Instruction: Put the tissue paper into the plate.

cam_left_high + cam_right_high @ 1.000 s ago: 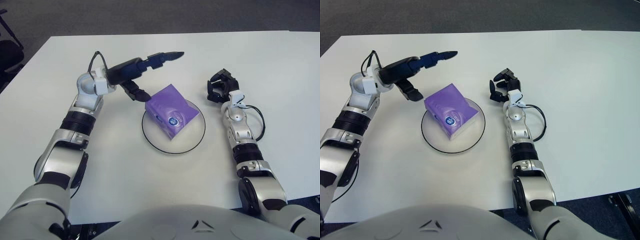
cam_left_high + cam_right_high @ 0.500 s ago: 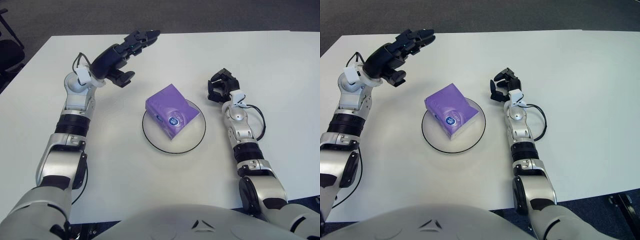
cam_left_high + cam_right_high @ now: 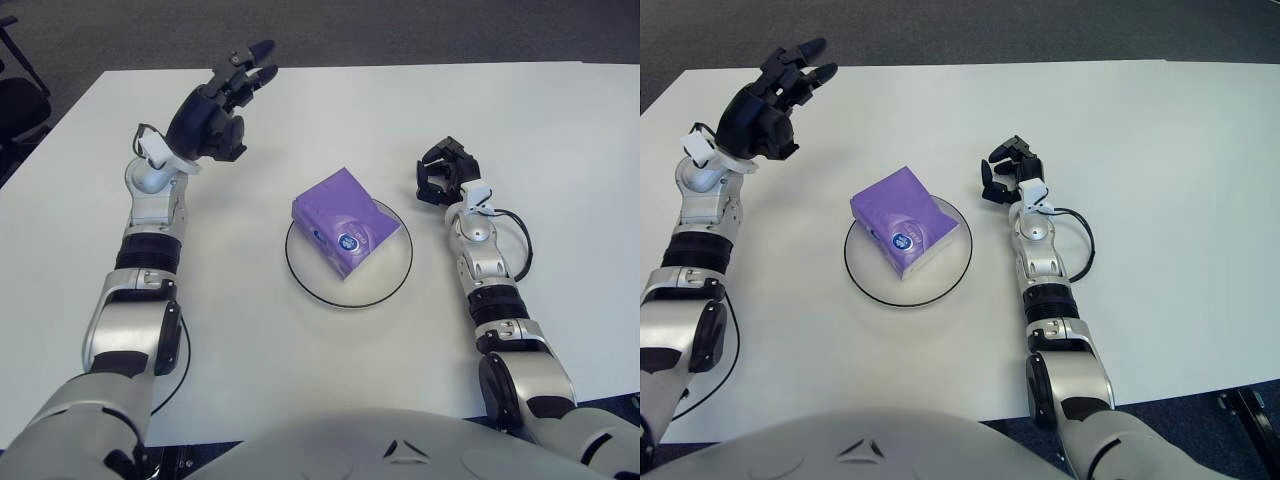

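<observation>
Tabletop (image 3: 300, 380) nearest the robot is plain white, and on it, just ahead of centre, sits the plate (image 3: 390, 282), a shallow round dish with a dark rim. Tissue pack (image 3: 344, 228) lies inside it, a purple soft-wrapped block set cornerwise, one corner reaching out over the rim on the far left side, a round blue-and-white mark on its near face. By the look of things the job is done: the pack is in the plate and nothing holds it. It should be light and yielding, with a slick plastic wrap that dents under pressure, not fragile; any further nudge would best take it across the two long sides, where the block is firmest, not by the loose wrap ends. To the right of the plate, well apart from it, the right hand (image 3: 440, 172) shows with fingers curled in on nothing. Farther back on the left, the left hand (image 3: 212, 118) is raised above the tabletop, palm turned inward, fingers (image 3: 252, 58) loosely spread and empty, well apart from the pack.
</observation>
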Controlling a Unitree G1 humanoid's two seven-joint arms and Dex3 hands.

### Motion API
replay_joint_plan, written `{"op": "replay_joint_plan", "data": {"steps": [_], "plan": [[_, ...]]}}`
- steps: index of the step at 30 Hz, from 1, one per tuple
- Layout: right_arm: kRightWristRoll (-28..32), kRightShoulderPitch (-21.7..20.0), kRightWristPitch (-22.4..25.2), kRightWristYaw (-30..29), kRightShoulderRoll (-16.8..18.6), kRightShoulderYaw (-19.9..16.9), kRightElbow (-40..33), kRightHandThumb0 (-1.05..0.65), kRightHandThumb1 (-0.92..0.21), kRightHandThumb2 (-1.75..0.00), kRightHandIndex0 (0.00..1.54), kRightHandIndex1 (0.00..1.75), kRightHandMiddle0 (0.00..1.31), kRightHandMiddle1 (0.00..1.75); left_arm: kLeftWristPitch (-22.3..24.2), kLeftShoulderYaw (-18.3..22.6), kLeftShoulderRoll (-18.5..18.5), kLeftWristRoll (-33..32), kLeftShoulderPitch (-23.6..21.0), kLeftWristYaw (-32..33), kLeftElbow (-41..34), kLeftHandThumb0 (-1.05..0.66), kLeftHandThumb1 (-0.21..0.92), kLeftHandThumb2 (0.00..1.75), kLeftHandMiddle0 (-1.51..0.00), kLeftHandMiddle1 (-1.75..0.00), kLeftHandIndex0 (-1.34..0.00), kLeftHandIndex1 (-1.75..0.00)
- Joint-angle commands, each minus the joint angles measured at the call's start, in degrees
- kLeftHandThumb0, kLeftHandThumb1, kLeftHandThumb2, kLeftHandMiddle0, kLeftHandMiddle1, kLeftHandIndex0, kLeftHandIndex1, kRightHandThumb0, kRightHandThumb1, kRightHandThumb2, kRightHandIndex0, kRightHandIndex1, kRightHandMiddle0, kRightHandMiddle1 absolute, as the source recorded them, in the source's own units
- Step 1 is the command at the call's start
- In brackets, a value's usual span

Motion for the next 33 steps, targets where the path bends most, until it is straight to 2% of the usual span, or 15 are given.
{"op": "replay_joint_plan", "data": {"steps": [1, 5, 8, 12, 18, 20, 23, 26, 28, 33], "plan": [[0.0, 6.4, 1.4, 0.0, 0.8, 0.1, 3.2, -0.44, -0.43, -1.18, 1.16, 1.75, 0.52, 1.75, 0.7, 1.4, -2.3, 2.1, 1.7, 6.1, 0.4, -1.05, 0.92, 1.10, -0.42, -0.77, 0.00, -0.99], [0.0, 6.4, 1.4, 0.0, 0.8, 0.1, 3.1, -0.44, -0.43, -1.17, 1.16, 1.75, 0.52, 1.75, 1.3, 2.4, -4.2, 4.2, 2.9, 12.1, -0.6, -1.05, 0.92, 1.13, -0.48, -0.97, -0.05, -1.27], [0.1, 6.4, 1.3, 0.0, 0.8, 0.1, 3.1, -0.44, -0.43, -1.17, 1.16, 1.75, 0.52, 1.75, 1.5, 2.9, -6.0, 6.2, 5.3, 17.0, -1.4, -1.04, 0.92, 1.13, -0.53, -1.12, -0.16, -1.39], [0.2, 6.5, 1.3, 0.0, 1.0, 0.0, 2.9, -0.44, -0.43, -1.17, 1.16, 1.75, 0.52, 1.75, 2.4, 3.7, -7.6, 6.8, 7.8, 20.9, -1.1, -0.95, 0.92, 1.09, -0.59, -1.26, -0.26, -1.48], [0.1, 6.5, 1.1, -0.1, 1.0, 0.0, 2.8, -0.44, -0.43, -1.18, 1.16, 1.75, 0.52, 1.75, 5.9, 4.2, -10.0, 4.9, 8.9, 22.4, -2.4, -0.80, 0.92, 1.02, -0.68, -1.44, -0.33, -1.57], [0.1, 6.4, 0.9, 0.0, 1.0, 0.1, 2.9, -0.44, -0.43, -1.18, 1.16, 1.75, 0.52, 1.75, 7.0, 4.4, -10.9, 3.9, 9.3, 22.4, -2.7, -0.74, 0.92, 1.00, -0.71, -1.53, -0.34, -1.66], [0.2, 6.4, 0.8, 0.1, 1.0, 0.1, 3.0, -0.44, -0.43, -1.18, 1.16, 1.75, 0.52, 1.75, 8.2, 4.6, -11.7, 3.0, 9.7, 22.5, -3.3, -0.67, 0.92, 0.97, -0.76, -1.68, -0.42, -1.72], [0.3, 6.4, 0.5, 0.2, 1.0, 0.0, 3.1, -0.44, -0.43, -1.18, 1.15, 1.75, 0.52, 1.75, 9.0, 4.7, -12.6, 3.2, 10.7, 23.5, -4.4, -0.60, 0.92, 0.94, -0.82, -1.72, -0.48, -1.74], [0.3, 6.4, 0.3, 0.1, 1.1, 0.0, 3.1, -0.44, -0.43, -1.17, 1.15, 1.75, 0.52, 1.75, 9.6, 4.7, -13.1, 4.0, 11.8, 24.6, -5.6, -0.50, 0.81, 0.90, -0.84, -1.73, -0.41, -1.74], [0.1, 6.5, -0.1, -0.2, 1.1, 0.0, 3.2, -0.44, -0.43, -1.17, 1.15, 1.75, 0.52, 1.75, 12.0, 4.5, -14.1, 6.2, 14.8, 27.8, -9.0, -0.40, 0.71, 0.86, -0.87, -1.74, -0.35, -1.75]]}}
